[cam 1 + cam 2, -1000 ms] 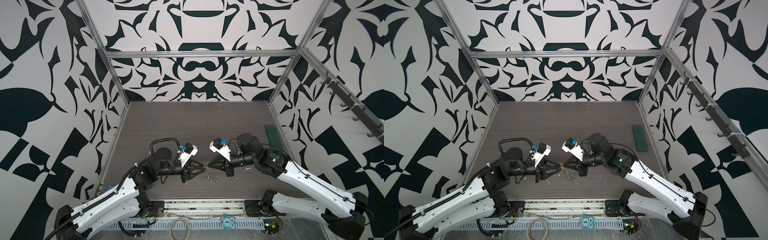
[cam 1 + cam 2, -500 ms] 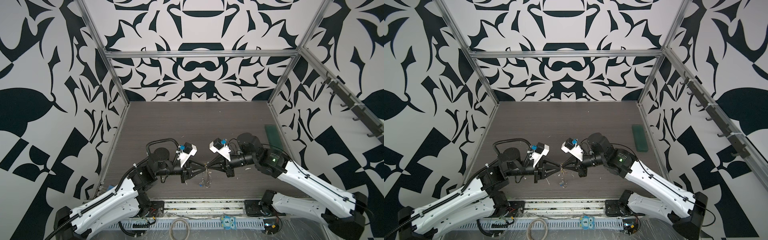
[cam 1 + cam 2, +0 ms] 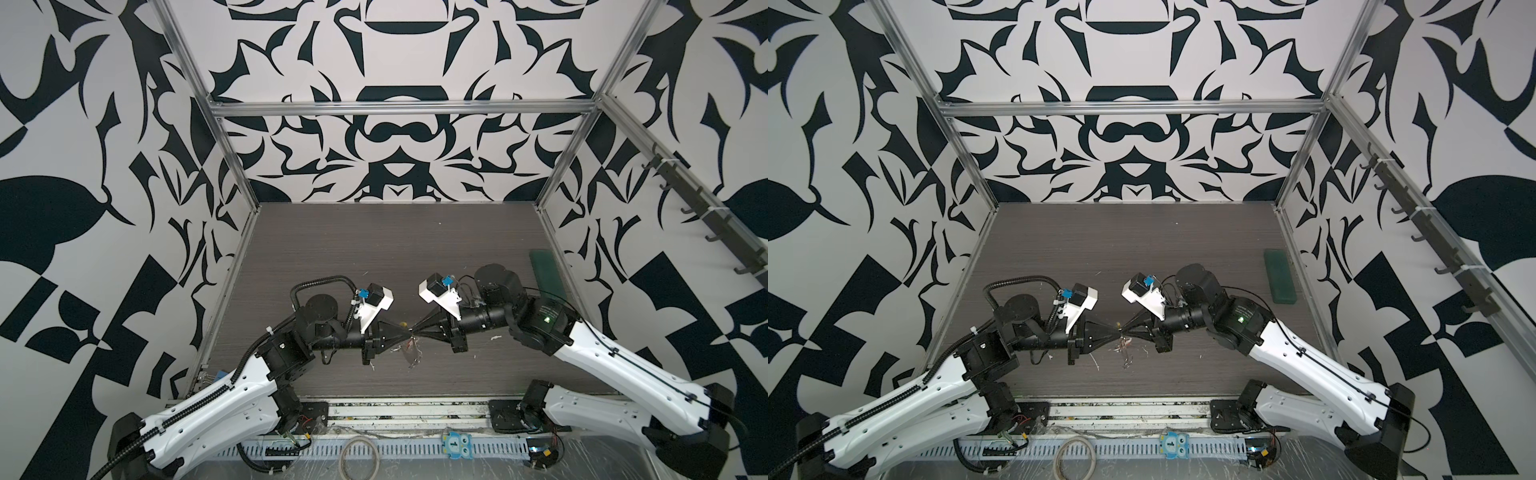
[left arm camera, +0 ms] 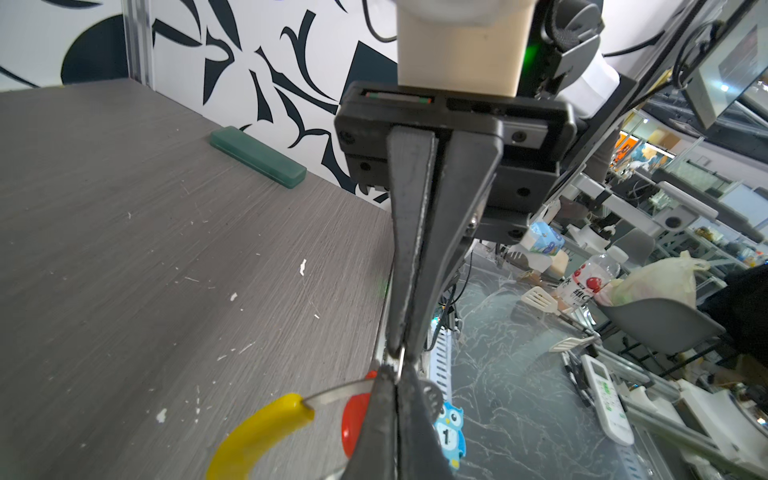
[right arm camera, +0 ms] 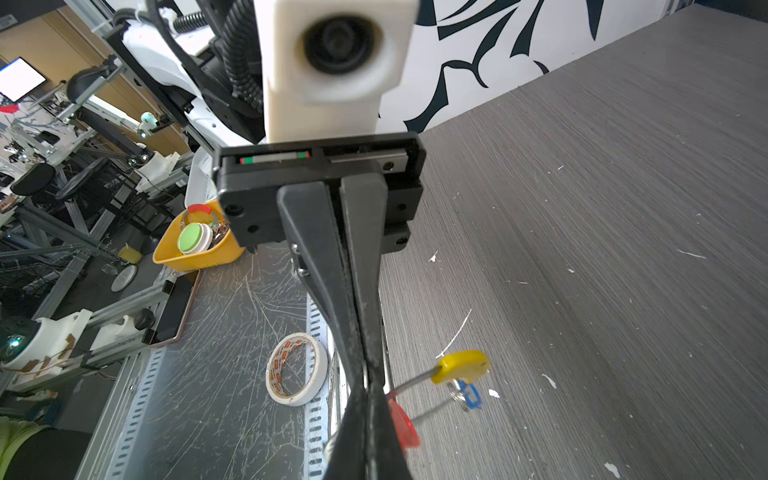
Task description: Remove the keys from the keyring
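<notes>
My left gripper (image 3: 404, 331) and right gripper (image 3: 416, 330) meet tip to tip, low over the table's front middle in both top views. Both are shut. In the left wrist view a small metal ring (image 4: 399, 362) bridges the two sets of tips. The keyring's thin wire runs out from the pinch into its yellow sleeve (image 4: 257, 432) (image 5: 461, 365). The red key (image 4: 353, 419) (image 5: 402, 420) hangs beside the jaws, partly hidden. The blue key (image 5: 470, 395) hangs under the yellow sleeve. In a top view the cluster (image 3: 1125, 351) dangles below the tips, too small to tell apart.
A green block (image 3: 546, 270) (image 4: 257, 157) lies by the right wall. White specks dot the wood-grain table (image 3: 374, 249). Past the front edge lie a tape roll (image 5: 296, 370) and a blue owl tag (image 3: 456, 444).
My left gripper has closed its jaws at the meeting point. The dangling keys have shifted a little under the tips. The right arm has held still.
</notes>
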Controlling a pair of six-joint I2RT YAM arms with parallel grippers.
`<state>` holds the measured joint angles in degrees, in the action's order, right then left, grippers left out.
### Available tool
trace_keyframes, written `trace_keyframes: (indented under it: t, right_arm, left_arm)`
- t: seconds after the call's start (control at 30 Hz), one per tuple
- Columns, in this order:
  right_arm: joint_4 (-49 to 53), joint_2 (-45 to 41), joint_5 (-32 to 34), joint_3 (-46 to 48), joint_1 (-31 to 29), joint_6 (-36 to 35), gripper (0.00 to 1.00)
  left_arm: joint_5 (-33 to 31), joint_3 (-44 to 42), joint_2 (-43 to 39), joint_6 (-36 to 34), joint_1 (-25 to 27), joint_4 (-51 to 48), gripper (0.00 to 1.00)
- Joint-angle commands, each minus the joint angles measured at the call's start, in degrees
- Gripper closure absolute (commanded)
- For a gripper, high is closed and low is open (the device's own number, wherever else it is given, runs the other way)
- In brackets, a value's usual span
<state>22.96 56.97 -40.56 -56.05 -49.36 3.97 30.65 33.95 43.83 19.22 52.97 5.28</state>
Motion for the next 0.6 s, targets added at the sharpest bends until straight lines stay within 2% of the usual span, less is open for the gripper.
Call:
trace_keyframes:
  t: [0.0,0.07,0.23,0.43,0.57]
  right_arm:
    - [-5.11,-0.38,-0.47,0.05,-0.28,2.01,1.0]
    - [-6.92,-1.41,0.85,0.73,-0.24,3.42,0.96]
    - [-14.64,-6.17,3.73,4.04,-0.29,7.79,0.74]
    - [-29.02,-12.58,10.58,11.18,-0.25,16.68,0.62]
    - [-33.81,-13.5,13.68,13.23,-0.24,20.08,0.61]
  left_arm:
    - [-0.62,0.6,-1.09,0.03,-0.03,3.01,1.0]
    - [-1.39,0.28,-1.68,0.02,0.03,3.45,1.0]
    - [-4.06,-0.93,-3.52,0.66,0.02,6.02,1.0]
    - [-6.23,-2.7,-4.26,3.48,0.02,12.91,1.0]
    - [-8.34,-3.45,-3.9,5.32,0.03,18.19,1.0]
